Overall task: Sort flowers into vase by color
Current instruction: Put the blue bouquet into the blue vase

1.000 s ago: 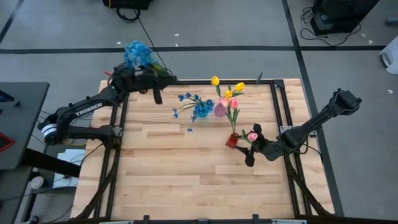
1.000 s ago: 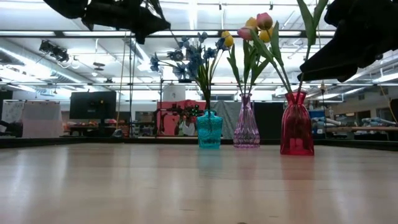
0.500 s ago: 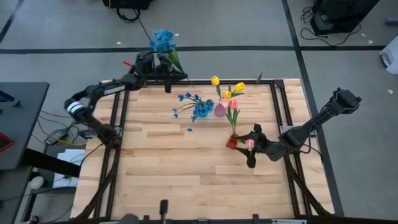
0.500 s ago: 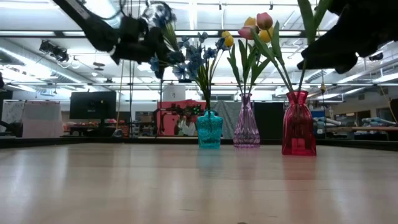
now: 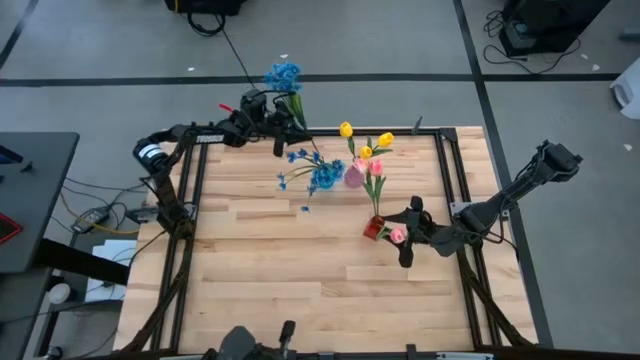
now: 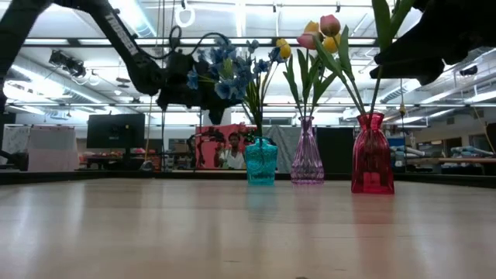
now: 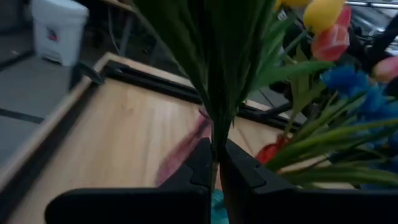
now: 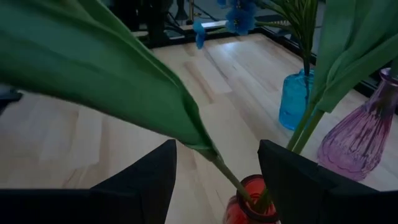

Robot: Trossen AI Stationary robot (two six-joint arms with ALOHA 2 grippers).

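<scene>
Three vases stand in a row: a blue vase (image 6: 261, 161) with blue blossoms, a purple vase (image 6: 307, 161) with yellow and pink tulips, and a red vase (image 6: 370, 164) with two pink tulips (image 5: 397, 236). My left gripper (image 5: 290, 125) hovers at the table's far edge, left of the blue vase, shut on a bunch of blue blossoms (image 5: 283, 75). My right gripper (image 5: 405, 238) is open just right of the red vase. Its fingers stand either side of a tulip stem (image 8: 229, 175), which sticks into the red vase's mouth (image 8: 249, 205), and do not touch it. My left gripper pinches the blue bunch's green stem (image 7: 215, 144) between its two fingers (image 7: 239, 171), just below where the long leaves spread. The fingers lie across the stem. The bunch is lifted clear of the table, with its blossoms (image 6: 217, 74) standing above the gripper.
A black frame rail (image 5: 370, 131) runs along the table's far edge and down both sides. Bare wood (image 5: 300, 280) fills the near half of the table. A person (image 6: 229, 157) stands far off in the room behind the vases.
My left gripper has swung along the far edge toward the table's right and come lower. It has carried the blue bunch a little nearer the blue vase. It has stayed shut on the stem.
</scene>
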